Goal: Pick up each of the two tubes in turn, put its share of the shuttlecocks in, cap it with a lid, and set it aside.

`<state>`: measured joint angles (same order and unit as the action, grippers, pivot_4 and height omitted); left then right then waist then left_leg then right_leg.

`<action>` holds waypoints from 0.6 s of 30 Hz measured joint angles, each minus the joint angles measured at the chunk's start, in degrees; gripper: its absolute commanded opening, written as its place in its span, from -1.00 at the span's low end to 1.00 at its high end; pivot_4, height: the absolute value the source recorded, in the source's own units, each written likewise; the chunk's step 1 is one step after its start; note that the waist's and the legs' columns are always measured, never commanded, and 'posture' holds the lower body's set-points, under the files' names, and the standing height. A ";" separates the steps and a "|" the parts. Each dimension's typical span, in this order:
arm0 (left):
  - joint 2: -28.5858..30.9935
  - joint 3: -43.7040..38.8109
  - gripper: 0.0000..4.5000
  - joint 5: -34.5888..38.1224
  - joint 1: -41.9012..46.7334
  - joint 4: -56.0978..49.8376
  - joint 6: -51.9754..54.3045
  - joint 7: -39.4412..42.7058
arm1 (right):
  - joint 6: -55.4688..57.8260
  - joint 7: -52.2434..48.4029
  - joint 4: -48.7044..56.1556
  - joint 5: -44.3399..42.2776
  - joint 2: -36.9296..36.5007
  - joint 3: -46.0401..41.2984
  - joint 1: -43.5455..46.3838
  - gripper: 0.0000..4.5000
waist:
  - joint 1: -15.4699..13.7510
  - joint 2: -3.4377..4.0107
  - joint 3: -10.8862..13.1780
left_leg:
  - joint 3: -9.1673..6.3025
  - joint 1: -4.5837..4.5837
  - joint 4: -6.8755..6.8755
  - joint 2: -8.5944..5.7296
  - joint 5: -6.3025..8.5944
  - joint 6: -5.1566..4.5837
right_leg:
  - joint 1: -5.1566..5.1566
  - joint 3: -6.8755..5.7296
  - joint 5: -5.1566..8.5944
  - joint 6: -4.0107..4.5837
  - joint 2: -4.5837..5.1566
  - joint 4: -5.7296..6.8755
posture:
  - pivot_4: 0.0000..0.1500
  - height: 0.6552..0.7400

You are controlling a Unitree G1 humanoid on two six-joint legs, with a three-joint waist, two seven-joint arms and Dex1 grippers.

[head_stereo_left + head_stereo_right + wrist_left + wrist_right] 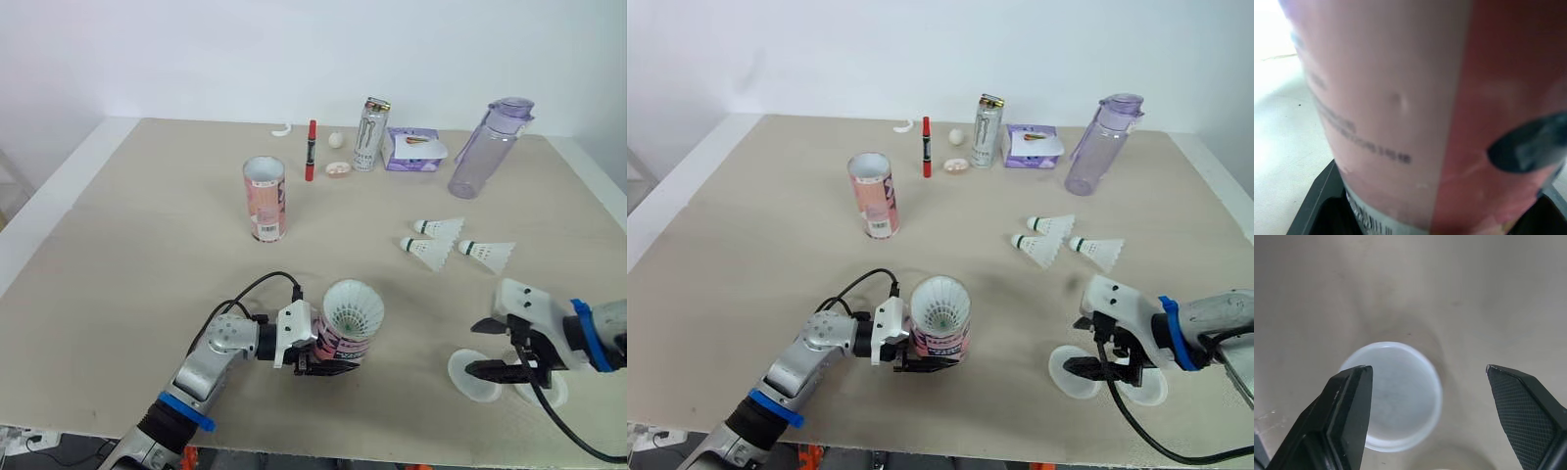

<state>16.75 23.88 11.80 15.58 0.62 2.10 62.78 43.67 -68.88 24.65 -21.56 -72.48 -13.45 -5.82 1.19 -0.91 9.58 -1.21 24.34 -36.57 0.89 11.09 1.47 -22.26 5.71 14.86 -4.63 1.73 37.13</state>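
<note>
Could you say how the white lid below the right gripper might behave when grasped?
The lid looks thin and light, probably easy to lift. Lying flat on the table, its low rim may slip from the open right gripper.

The left arm (211, 367) and right arm (612, 338) are silver-grey, each with a blue band (186, 411), white wrist block (524, 305), black cable (257, 285) and black fingers (1347, 406).

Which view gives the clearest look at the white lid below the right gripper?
The right wrist view: the lid shows round, almost whole, framed by the open right gripper. Both eye views show it as a flat ellipse, partly behind that gripper's fingers. The left wrist view faces the held tube.
</note>
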 measured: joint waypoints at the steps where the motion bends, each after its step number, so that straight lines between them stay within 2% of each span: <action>1: 0.01 0.00 0.24 -0.02 -0.04 0.03 -0.13 -0.01 | 0.16 0.36 0.05 0.06 0.00 0.18 0.04 0.77 | 0.00 0.01 -0.01 | 0.02 0.00 -0.01 0.00 0.00 0.00 | 0.00 0.01 0.00 0.00 0.00 0.00 | 1.00 1.00; 7: 0.23 0.07 0.24 -0.14 -0.40 0.74 -2.27 0.00 | 1.32 4.39 1.01 2.19 0.16 4.76 2.04 0.77 | 0.00 0.12 -0.10 | 0.02 -0.02 0.00 0.04 0.00 0.00 | 0.00 0.01 -0.01 0.03 -0.03 0.00 | 1.00 1.00; 9: 0.23 0.14 0.24 -0.18 -0.35 0.89 -2.41 0.00 | 1.51 5.28 1.04 2.46 0.17 5.73 2.63 0.52 | 0.00 0.12 -0.11 | 0.01 -0.02 0.00 0.03 0.00 0.00 | 0.01 0.01 -0.01 0.02 -0.03 0.00 | 1.00 1.00; 12: 0.35 0.40 0.24 -0.36 -0.31 0.94 -3.10 0.01 | 2.18 6.40 1.10 2.87 0.26 7.13 3.58 0.02 | 0.00 0.14 -0.13 | 0.02 -0.02 -0.01 0.03 0.00 0.00 | 0.01 0.02 -0.01 0.02 -0.03 0.00 | 1.00 1.00; 13: 0.45 0.44 0.24 -0.37 -0.34 0.90 -3.17 0.01 | 2.18 6.57 1.14 3.23 0.23 7.61 3.86 -0.07 | 0.00 0.14 -0.13 | 0.02 -0.02 -0.01 0.03 0.00 0.00 | 0.01 0.02 -0.02 0.02 -0.03 0.00 | 1.00 1.00; 14: 0.53 0.52 0.24 -0.39 -0.37 0.81 -3.24 -0.01 | 2.11 6.63 1.19 3.63 0.21 8.37 3.96 -0.35 | 0.00 0.13 -0.14 | 0.01 -0.02 -0.01 0.04 0.00 0.00 | 0.01 0.01 -0.01 0.02 -0.04 0.00 | 1.00 1.00; 18: 0.81 0.55 0.24 -0.41 -0.63 0.49 -3.32 -0.14 | 1.16 6.47 1.93 4.56 -0.29 10.22 3.88 -0.78 | 0.00 0.17 -0.17 | 0.02 -0.03 0.00 0.08 0.00 0.00 | 0.00 0.01 -0.01 0.03 -0.08 0.00 | 1.00 1.00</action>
<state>17.55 24.43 11.39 14.95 1.12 -1.22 62.65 44.83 -62.41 26.58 -17.00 -72.76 -3.22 -1.95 1.19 -0.74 9.41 -1.19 24.32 -36.57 0.97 11.09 1.47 -22.26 5.72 14.85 -4.60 1.65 37.13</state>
